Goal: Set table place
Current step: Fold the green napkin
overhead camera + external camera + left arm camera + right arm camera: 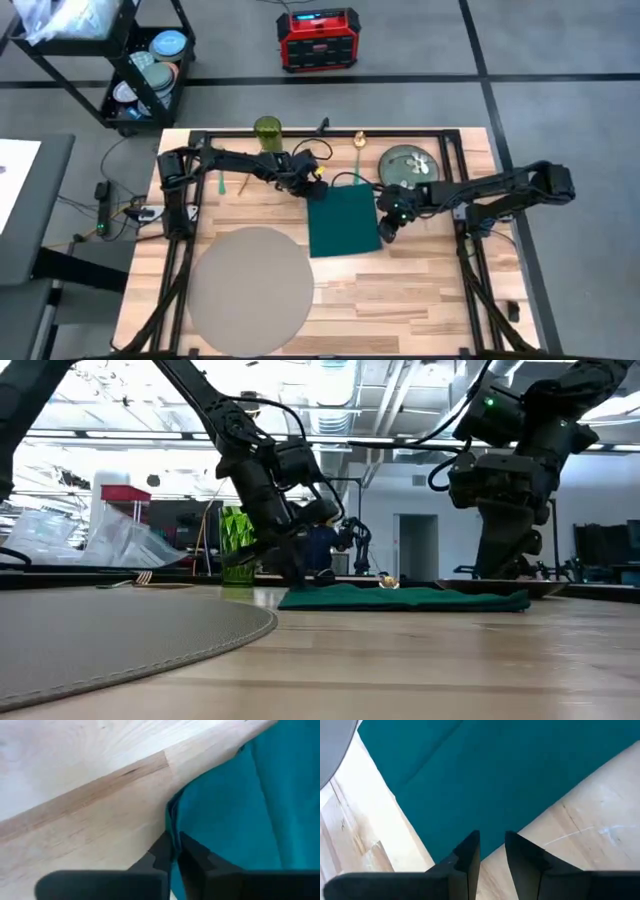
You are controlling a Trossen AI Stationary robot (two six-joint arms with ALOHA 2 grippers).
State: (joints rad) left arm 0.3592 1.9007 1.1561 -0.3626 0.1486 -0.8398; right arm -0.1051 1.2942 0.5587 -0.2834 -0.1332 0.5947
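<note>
Left wrist view is showing the left pincer point(174, 851) pinching the edge of the dark green cloth point(240, 815) between nearly closed fingers, low against the table point(75, 810). At the cloth's opposite corner, the right pincer point(492, 847) is hovering with its fingers narrowly parted, nothing between them. Seen from above, the cloth point(343, 222) is lying near the table's centre, the floral plate point(408, 163) sitting at its two o'clock, a green cup point(267, 131) at eleven o'clock, and the round grey-beige place point(250, 290) resting at seven o'clock.
</note>
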